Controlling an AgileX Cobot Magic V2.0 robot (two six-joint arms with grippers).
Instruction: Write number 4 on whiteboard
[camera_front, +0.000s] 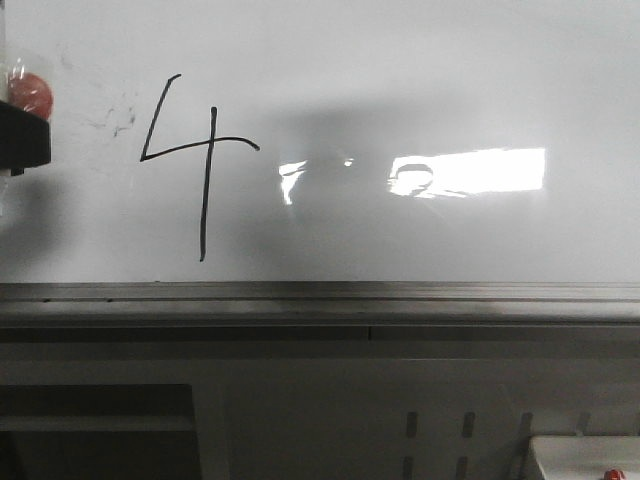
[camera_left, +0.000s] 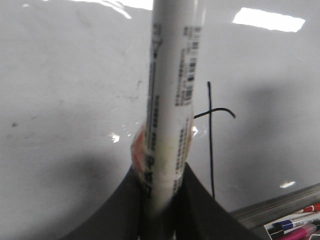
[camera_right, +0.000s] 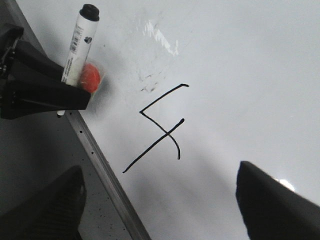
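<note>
The number 4 (camera_front: 203, 160) is drawn in thin black line on the left part of the whiteboard (camera_front: 420, 80). It also shows in the right wrist view (camera_right: 162, 127), and partly in the left wrist view (camera_left: 210, 145). My left gripper (camera_left: 162, 192) is shut on a white marker (camera_left: 172, 75) with a printed label and a round red thing at its side. In the front view it is a black block at the far left edge (camera_front: 22, 135), apart from the 4. The right wrist view shows it (camera_right: 42, 90) holding the black-ended marker (camera_right: 80, 37). My right gripper (camera_right: 160, 210) is open and empty, facing the board to the right of the 4.
The board's grey metal bottom rail (camera_front: 320, 295) runs across the front view. Faint grey smudges (camera_front: 115, 120) lie left of the 4. Several spare markers (camera_left: 295, 225) lie past the rail. A white tray corner (camera_front: 580, 455) is at the lower right.
</note>
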